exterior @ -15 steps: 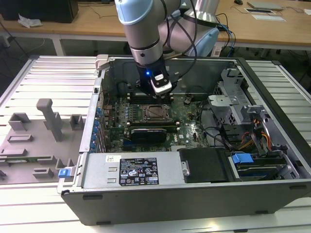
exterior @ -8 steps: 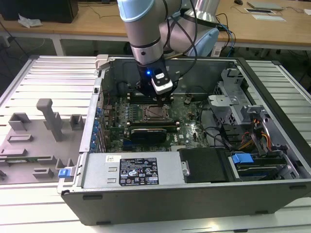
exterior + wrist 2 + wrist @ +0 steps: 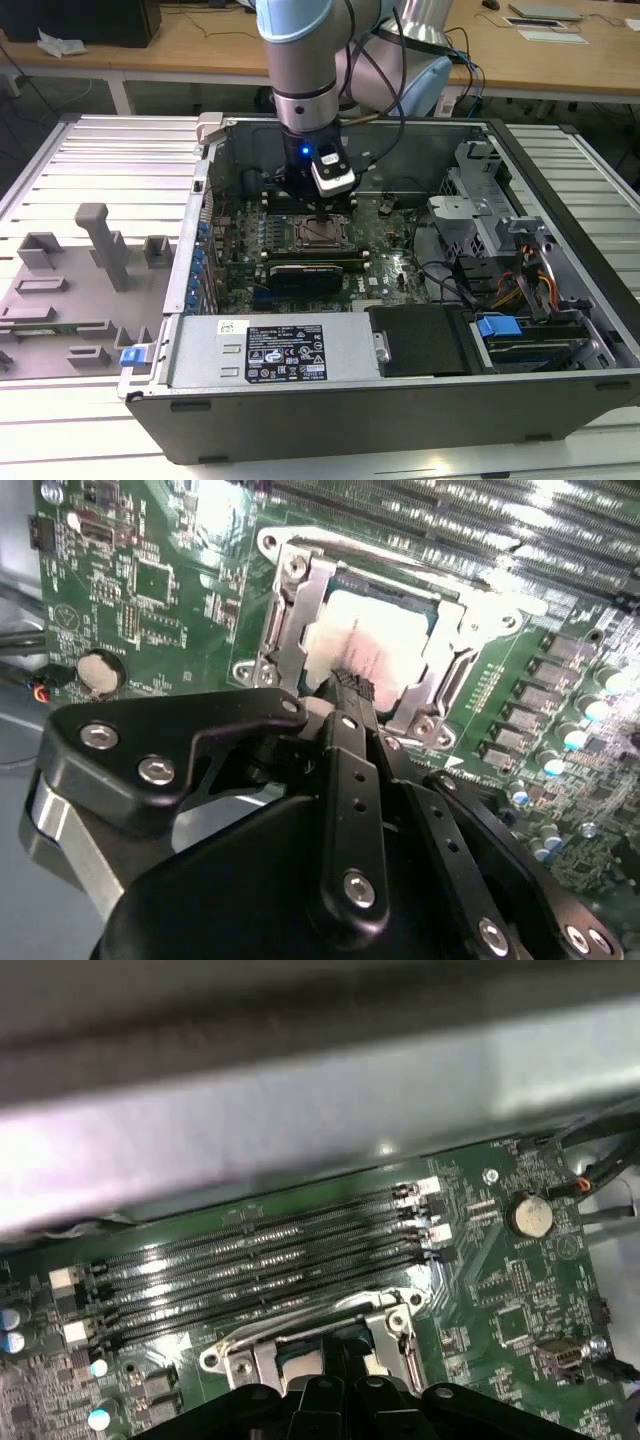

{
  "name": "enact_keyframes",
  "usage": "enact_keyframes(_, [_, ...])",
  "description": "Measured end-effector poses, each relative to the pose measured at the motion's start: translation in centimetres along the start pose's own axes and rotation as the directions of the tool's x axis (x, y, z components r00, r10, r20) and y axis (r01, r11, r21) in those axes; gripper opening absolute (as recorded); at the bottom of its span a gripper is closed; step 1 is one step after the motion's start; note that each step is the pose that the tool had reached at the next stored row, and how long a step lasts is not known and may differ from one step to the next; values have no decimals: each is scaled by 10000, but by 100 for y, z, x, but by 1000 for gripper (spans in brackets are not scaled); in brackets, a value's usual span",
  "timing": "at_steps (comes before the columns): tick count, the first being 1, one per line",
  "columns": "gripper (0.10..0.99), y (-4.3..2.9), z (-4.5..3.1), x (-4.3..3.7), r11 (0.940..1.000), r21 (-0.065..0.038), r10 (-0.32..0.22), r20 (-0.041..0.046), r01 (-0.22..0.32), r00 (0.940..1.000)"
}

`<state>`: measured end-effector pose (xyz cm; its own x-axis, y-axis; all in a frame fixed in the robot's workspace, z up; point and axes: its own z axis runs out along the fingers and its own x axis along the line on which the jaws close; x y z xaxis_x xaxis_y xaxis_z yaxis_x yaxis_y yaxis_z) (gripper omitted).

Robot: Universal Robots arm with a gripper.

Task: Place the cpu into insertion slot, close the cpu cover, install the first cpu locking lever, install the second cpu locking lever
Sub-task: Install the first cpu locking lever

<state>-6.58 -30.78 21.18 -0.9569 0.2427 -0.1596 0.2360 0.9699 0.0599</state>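
Tool: the tool [image 3: 345, 685] hangs directly over the insertion slot [image 3: 375, 645] on the motherboard [image 3: 385, 235], fingers pressed together at the tip, which sits at the chip's edge (whether it touches, I cannot tell).
Cpu: the cpu [image 3: 385, 640] lies flat in the socket, pale top showing through the window.
Cover: the cpu cover [image 3: 300, 610] appears down around the chip.
Risk: a sideways slip could scrape the chip or snag the frame's edge.
Room: memory slots [image 3: 260, 1260] run just beside the socket; the case wall [image 3: 350, 140] lies beyond them, so clearance there is tight, freer upward.
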Motion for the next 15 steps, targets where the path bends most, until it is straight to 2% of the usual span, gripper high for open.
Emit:
enact_keyframes(6, [106,-140,-2,-35,10000,45,9,6,-9,10000])
enact_keyframes(7, [106,-159,-1,-41,10000,61,14,-46,-13,10000])
enact_keyframes(8, [106,-172,0,-46,10000,87,17,-140,-16,9999])
enact_keyframes(9, [106,-184,4,-54,9999,138,22,-320,-17,9995])
enact_keyframes(10, [106,-187,3,-55,9999,163,26,-391,-19,9992])
enact_keyframes(12, [106,-187,4,-55,9998,174,24,-389,-18,9992])
enact_keyframes(14, [106,-186,-7,-57,9997,259,13,-369,-3,9993])
enact_keyframes(15, [106,-185,-38,-63,9995,323,1,-354,11,9994])
